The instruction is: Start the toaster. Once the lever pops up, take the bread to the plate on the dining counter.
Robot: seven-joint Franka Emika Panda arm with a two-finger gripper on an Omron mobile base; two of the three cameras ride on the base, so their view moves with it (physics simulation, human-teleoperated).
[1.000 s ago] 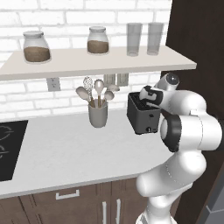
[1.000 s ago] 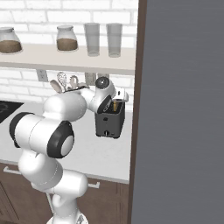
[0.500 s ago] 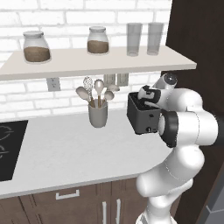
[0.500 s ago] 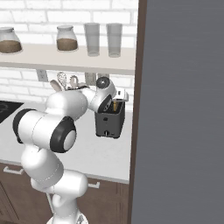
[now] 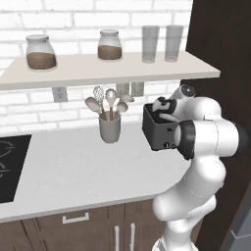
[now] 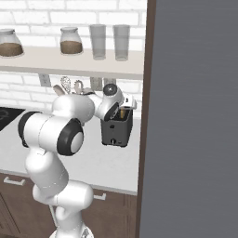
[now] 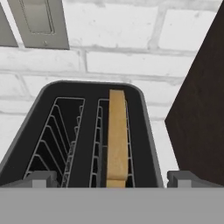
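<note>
The dark grey toaster (image 5: 156, 133) stands on the pale worktop against the brick wall, beside a dark tall cabinet. In the hand view I look straight down into the toaster (image 7: 52, 100). The tan bread (image 7: 117, 135) stands on edge in its right slot, and the left slot is empty. My gripper (image 7: 112, 179) hangs just above the toaster's top, open, with its fingertips (image 7: 41, 178) spread wider than the bread and holding nothing. From the right base view the gripper (image 6: 124, 105) sits over the toaster (image 6: 115, 132), with the bread (image 6: 122, 113) peeking out. The plate and dining counter are out of view.
A grey utensil cup (image 5: 110, 128) with spoons stands left of the toaster. A shelf (image 5: 98, 71) above carries jars and glasses. The dark cabinet side (image 5: 220, 54) walls off the right. A black cooktop (image 5: 10, 166) lies far left. Wall outlets (image 7: 39, 22) are behind the toaster.
The arm's elbow has shifted slightly to the right. The hand stays over the toaster, still open.
</note>
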